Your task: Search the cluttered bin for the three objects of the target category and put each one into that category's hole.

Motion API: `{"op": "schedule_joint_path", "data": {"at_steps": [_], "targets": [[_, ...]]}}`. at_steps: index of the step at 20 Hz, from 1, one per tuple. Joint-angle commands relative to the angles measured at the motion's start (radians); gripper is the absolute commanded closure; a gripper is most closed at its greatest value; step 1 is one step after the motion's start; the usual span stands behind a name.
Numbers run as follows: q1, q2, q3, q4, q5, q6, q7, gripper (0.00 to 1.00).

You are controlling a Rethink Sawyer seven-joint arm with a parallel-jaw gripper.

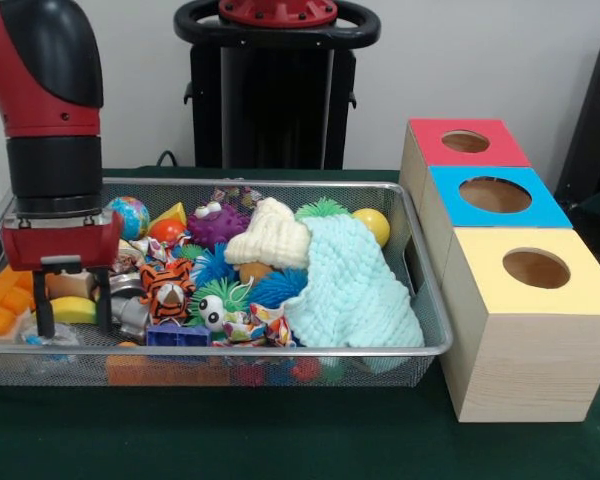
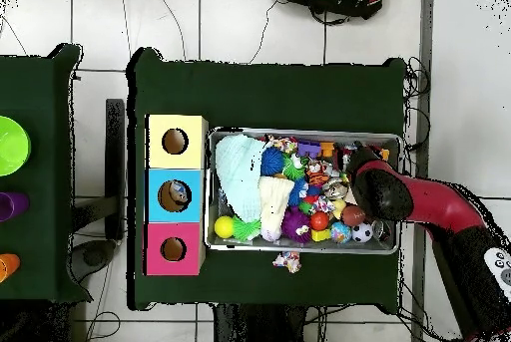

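Note:
The wire mesh bin (image 1: 280, 351) lies on the green table, full of toys; it also shows in the overhead view (image 2: 299, 133). My gripper (image 1: 75, 312) is open and lowered into the bin's left end. Its black fingers (image 1: 45, 308) stand on either side of a yellow piece (image 1: 75, 310) and a beige block. A clear wrinkled plastic thing (image 1: 52, 336), possibly a bottle, lies at the left finger's tip. No other bottle shows in the bin. The blue-topped box's hole (image 1: 495, 194) is to the right of the bin; in the overhead view that hole (image 2: 175, 195) shows something pale inside. From above, the arm (image 2: 379, 193) hides the gripper.
The red-topped box (image 1: 466, 142) and the yellow-topped box (image 1: 536, 268) flank the blue one. A mint knitted cloth (image 1: 355, 290), a cream knitted hat (image 1: 270, 238), a tiger toy (image 1: 166, 288), metal cans (image 1: 130, 312) and balls fill the bin. A wrapper (image 2: 287, 260) lies outside it.

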Motion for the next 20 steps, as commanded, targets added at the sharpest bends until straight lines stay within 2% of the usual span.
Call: {"op": "schedule_joint_path", "data": {"at_steps": [1, 4, 8, 13, 15, 20], "targets": [[0.091, 0.005, -0.120, -0.084, -0.146, -0.139, 0.060, 0.00], [0.130, 0.012, -0.176, -0.106, -0.164, -0.184, 0.085, 0.00], [0.202, -0.003, -0.287, -0.089, -0.159, -0.270, 0.141, 0.00], [0.330, 0.031, -0.468, -0.088, -0.085, -0.417, 0.186, 0.00], [0.359, 0.043, -0.503, -0.087, -0.059, -0.428, 0.186, 0.00], [0.394, 0.049, -0.535, -0.081, -0.032, -0.428, 0.165, 0.00]]}}
